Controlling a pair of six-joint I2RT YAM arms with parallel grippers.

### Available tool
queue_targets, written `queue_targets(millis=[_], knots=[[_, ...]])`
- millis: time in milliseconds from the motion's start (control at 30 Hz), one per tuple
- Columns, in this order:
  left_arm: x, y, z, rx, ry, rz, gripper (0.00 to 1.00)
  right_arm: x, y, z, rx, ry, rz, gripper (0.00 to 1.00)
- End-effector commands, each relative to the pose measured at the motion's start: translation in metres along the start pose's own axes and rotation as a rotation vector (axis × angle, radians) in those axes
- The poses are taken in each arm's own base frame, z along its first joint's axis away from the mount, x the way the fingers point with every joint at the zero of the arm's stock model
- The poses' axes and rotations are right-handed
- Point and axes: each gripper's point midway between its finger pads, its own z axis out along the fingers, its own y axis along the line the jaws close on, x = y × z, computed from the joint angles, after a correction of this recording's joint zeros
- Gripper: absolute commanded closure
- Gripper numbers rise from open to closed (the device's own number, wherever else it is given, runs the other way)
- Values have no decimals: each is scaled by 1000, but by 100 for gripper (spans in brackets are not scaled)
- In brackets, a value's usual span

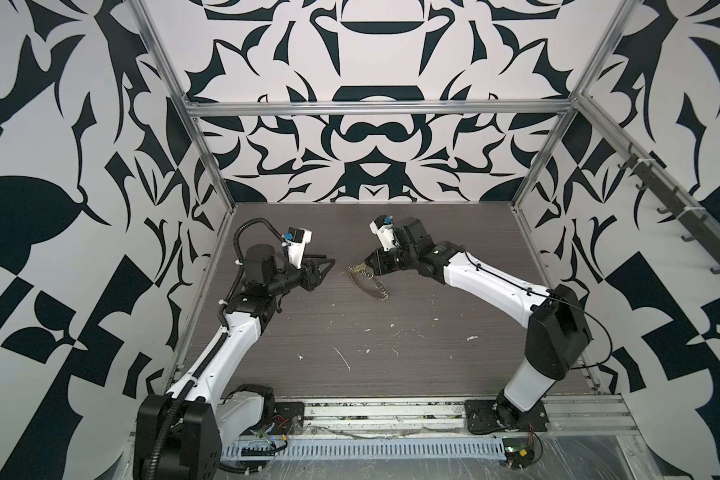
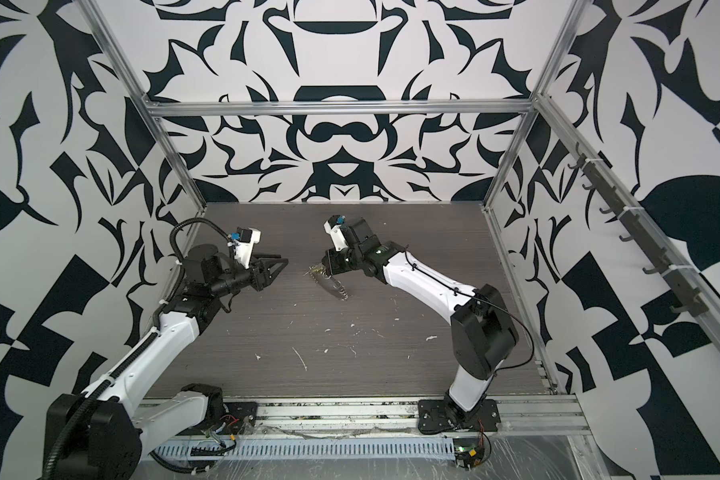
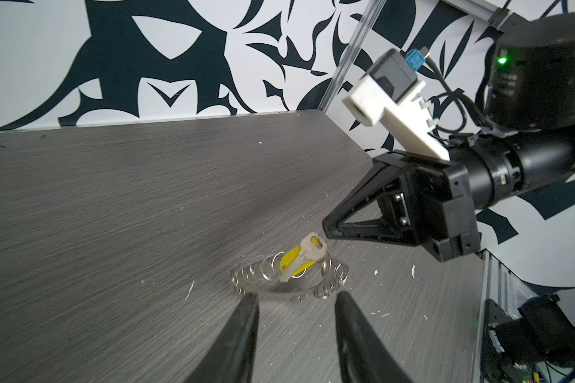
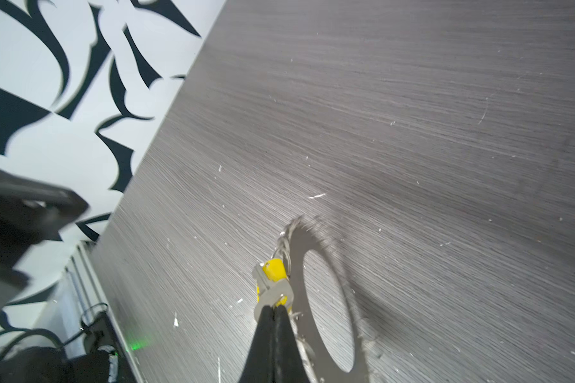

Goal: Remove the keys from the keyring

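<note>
1. Two grippers are facing each other over the middle of the grey table (image 1: 391,340) in both top views.
2. The right gripper (image 4: 273,310) is pinching shut on the key (image 4: 273,270), its tips clamping the pale metal end beside the yellow plastic.
3. The keyring (image 4: 298,240) is hanging tilted from that key, just beyond and below the right gripper's tips. Its far edge is dipping toward the table, though whether it is touching cannot be told.
4. Small wire loops (image 3: 266,270) are crowding the keyring's rim, standing in a row on either side of the key.
5. The left gripper (image 3: 296,296) is holding its jaws apart with nothing between them.
6. In the left wrist view, the keyring is hanging just ahead of that gripper's fingertips (image 3: 246,308) and apart from them.
7. In both top views, the left gripper is hovering near the key on its left side, with a strip of bare table showing between them.
</note>
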Motion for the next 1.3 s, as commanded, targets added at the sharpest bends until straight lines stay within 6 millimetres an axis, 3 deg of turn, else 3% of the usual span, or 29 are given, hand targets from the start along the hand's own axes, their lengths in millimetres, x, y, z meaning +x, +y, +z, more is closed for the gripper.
queue_targets(millis=[0,233,433,1000,1267], knots=[[-8,-13,3,77,-50,80,63,-33,28,-24,-108,-135,30,100],[-10,-25,9,95,-149,191,76,-41,33,-36,-135,-181,81,100],[-4,-32,15,116,-163,249,80,-49,37,-50,-138,-224,99,100],[18,-78,31,257,-166,473,80,-64,39,-86,-121,-343,164,100],[22,-86,39,314,-159,500,72,-65,42,-94,-120,-354,144,100]])
